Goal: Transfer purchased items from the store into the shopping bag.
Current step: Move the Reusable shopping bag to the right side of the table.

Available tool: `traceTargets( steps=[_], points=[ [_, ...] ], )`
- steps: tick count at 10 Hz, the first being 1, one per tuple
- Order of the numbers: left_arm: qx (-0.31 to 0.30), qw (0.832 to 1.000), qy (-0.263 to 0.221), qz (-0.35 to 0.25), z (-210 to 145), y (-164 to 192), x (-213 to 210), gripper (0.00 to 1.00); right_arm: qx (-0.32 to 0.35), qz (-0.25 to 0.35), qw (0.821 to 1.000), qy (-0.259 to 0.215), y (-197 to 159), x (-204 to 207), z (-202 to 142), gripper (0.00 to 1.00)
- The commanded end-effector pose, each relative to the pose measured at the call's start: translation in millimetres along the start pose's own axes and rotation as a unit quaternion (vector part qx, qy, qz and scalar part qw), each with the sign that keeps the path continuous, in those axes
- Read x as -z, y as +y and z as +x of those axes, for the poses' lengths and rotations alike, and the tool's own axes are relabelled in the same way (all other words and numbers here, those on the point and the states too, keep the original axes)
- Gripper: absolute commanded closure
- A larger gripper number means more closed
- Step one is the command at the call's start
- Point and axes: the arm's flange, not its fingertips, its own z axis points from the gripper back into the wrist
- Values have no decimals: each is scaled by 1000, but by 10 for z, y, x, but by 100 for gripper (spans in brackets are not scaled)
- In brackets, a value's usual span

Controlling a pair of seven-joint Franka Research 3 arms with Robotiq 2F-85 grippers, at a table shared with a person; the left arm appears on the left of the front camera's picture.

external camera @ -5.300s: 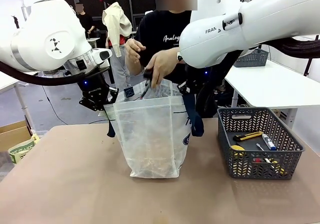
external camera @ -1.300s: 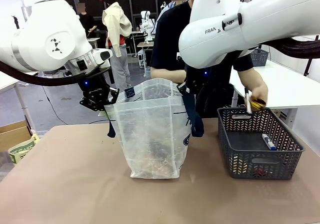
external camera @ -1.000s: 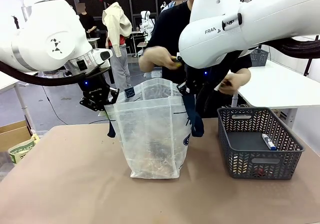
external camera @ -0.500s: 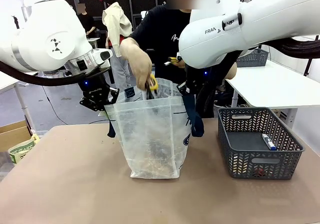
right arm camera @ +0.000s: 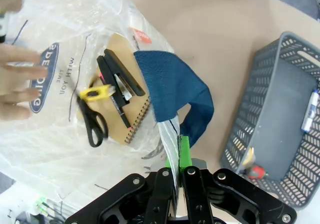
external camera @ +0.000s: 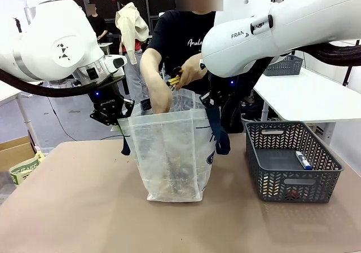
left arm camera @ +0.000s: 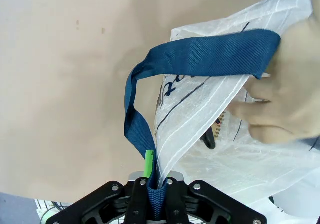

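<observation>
Shopping bag (external camera: 169, 146): translucent whitish plastic weave, crinkled, faintly glossy. Strap handles (left arm camera: 215, 54): navy woven cloth, coarse, matt. Store basket (external camera: 293, 181): dark grey moulded plastic, matt lattice. Table (external camera: 73, 208): smooth matt brown top. Notebook (right arm camera: 137, 109): brown kraft-paper cover. Arm shells (external camera: 51, 39): glossy white plastic.

Left pincer (left arm camera: 156, 179) closed tight; right pincer (right arm camera: 180, 170) likewise; arms raised.

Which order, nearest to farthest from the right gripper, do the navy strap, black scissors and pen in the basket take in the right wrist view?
1. navy strap: right at the fingertips of the right gripper, which is shut on the shopping bag edge.
2. black scissors: inside the bag, towards picture left.
3. pen: in the grey basket, at picture right.
</observation>
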Motion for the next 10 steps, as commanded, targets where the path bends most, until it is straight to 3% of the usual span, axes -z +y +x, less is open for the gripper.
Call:
traceTargets(
  steps=[1,10],
  points=[
    [-2,1000,0,0,8,18,-8,100,2,0,1000,-1,-13,-5,3,100],
    [-2,1000,0,0,8,18,-8,100,2,0,1000,-1,-13,-5,3,100]
  ],
)
